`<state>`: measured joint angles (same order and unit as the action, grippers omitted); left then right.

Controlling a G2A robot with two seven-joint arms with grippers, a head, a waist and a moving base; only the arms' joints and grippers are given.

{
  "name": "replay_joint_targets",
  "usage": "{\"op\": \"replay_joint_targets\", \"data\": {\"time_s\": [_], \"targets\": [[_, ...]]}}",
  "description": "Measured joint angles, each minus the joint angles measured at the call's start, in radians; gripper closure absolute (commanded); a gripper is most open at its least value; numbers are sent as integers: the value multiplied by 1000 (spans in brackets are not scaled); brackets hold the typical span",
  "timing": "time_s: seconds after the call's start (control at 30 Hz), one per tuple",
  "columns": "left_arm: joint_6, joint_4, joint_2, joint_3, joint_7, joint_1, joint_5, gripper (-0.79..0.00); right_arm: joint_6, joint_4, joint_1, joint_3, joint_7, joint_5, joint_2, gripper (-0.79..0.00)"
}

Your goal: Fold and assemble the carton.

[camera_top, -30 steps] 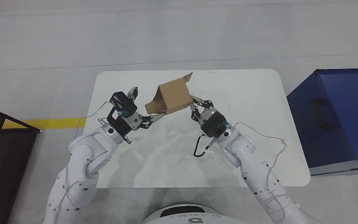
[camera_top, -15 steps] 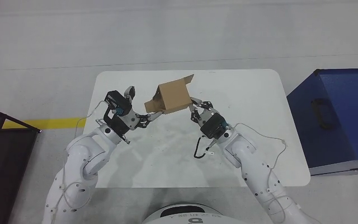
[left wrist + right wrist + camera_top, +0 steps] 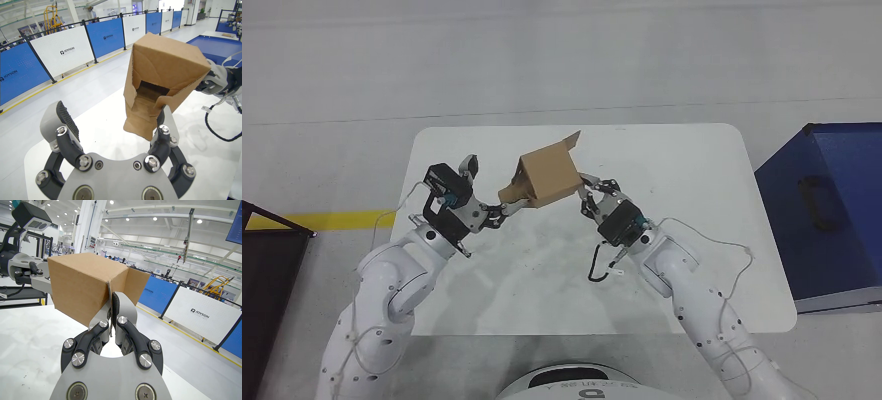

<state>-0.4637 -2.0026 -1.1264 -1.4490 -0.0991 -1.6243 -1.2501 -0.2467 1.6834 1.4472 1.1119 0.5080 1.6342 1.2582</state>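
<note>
White worktop (image 3: 542, 290) with rounded corners, on a pale workshop floor. Blue bin (image 3: 832, 215) at the right edge of the top view, yellow floor stripe (image 3: 322, 218) at the left edge.

Item 1. Carton (image 3: 550, 172): brown corrugated board, upper centre of the top view, tilted and apparently held clear of the worktop. Body already squared into a box. An end flap (image 3: 574, 141) sticks out at its upper-right end. At the opposite, lower-left end the flaps are only partly folded in, leaving a dark gap into the interior, and a loose flap (image 3: 138, 121) projects toward the left arm.

Item 2. Right hand (image 3: 111, 306): just right of the carton in the top view. Fingers pinched tight on a carton edge by the corner seam, carrying the carton.

Item 3. Left hand (image 3: 112, 106): just left of the carton in the top view. Fingers spread wide, gripping nothing. One finger (image 3: 167, 123) touches the edge of a folded-in flap; the other is well apart from the board.

Step in hand (judged): closing the lower-left end of the carton, roughly mid-task, with the upper-right end unfolded.

Next move (judged): the left hand must press the loose flap inward across the gap while the right hand holds the body square. The push should be gentle, since the board could buckle or twist in the single pinch.
</note>
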Motion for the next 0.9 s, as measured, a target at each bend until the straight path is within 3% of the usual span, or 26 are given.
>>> {"op": "replay_joint_targets", "data": {"time_s": [0.47,0.63,0.8,0.83,0.9], "targets": [[-4,5,2,-2,6,22,4,-785,22,-3,-3,-1,-6,-13,1,0],[25,-30,8,-29,53,20,-205,-785,22,-3,-3,-1,-6,-12,1,0],[23,-27,8,-29,51,19,-141,-785,23,-2,-2,-1,-9,-15,1,0],[28,-22,7,-33,53,17,-135,-779,25,0,-2,-1,-12,-19,2,0],[48,-1,4,-48,49,10,-59,-646,30,2,-2,1,-14,-28,2,0]]}}
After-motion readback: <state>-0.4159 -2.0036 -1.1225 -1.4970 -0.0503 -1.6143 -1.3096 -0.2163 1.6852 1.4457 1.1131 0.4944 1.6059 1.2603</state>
